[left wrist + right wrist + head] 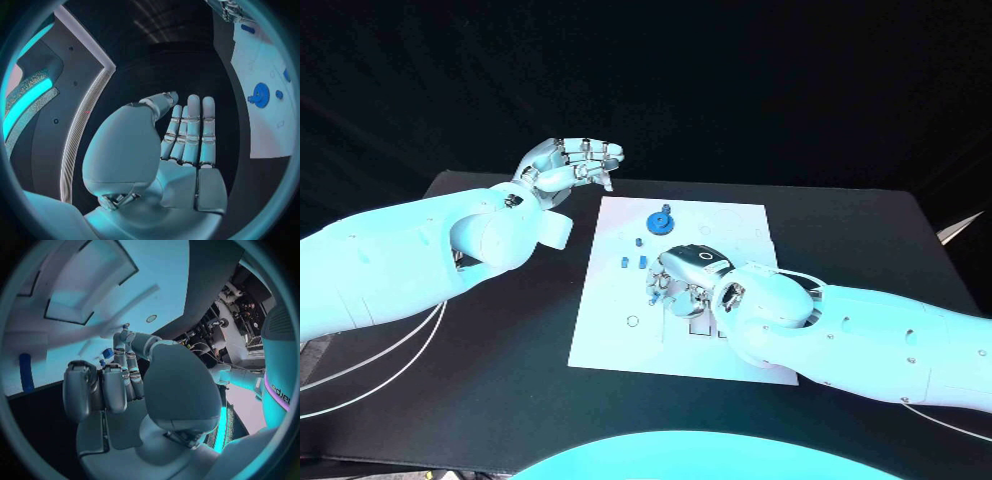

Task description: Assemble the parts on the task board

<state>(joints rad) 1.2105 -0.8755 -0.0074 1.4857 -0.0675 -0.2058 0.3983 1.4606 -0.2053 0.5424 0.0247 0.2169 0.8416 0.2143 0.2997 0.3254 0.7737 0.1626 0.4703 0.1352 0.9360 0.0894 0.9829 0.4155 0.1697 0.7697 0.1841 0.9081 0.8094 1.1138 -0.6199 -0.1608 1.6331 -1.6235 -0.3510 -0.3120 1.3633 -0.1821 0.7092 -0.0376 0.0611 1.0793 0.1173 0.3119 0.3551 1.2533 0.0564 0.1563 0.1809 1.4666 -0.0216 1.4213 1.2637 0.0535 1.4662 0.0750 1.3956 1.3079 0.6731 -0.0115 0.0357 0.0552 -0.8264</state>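
Note:
The white task board [733, 225] lies in the middle of the table. On its far part stands a blue gear [658, 221], also in the left wrist view as the gear [258, 95], with small blue parts [635, 262] just nearer. My right hand [684, 282] is low over the board's middle with its fingers curled down. A small blue part [107, 354] sits by its fingertips; whether it is pinched is unclear. My left hand [571, 165] hangs raised past the board's far left corner. Its palm [178, 150] is bare and its fingers are stretched out.
The board [262, 70] lies on a black table [473, 390], whose far edge runs just behind my left hand. A blue peg [25, 371] stands on the board off to the side of my right hand.

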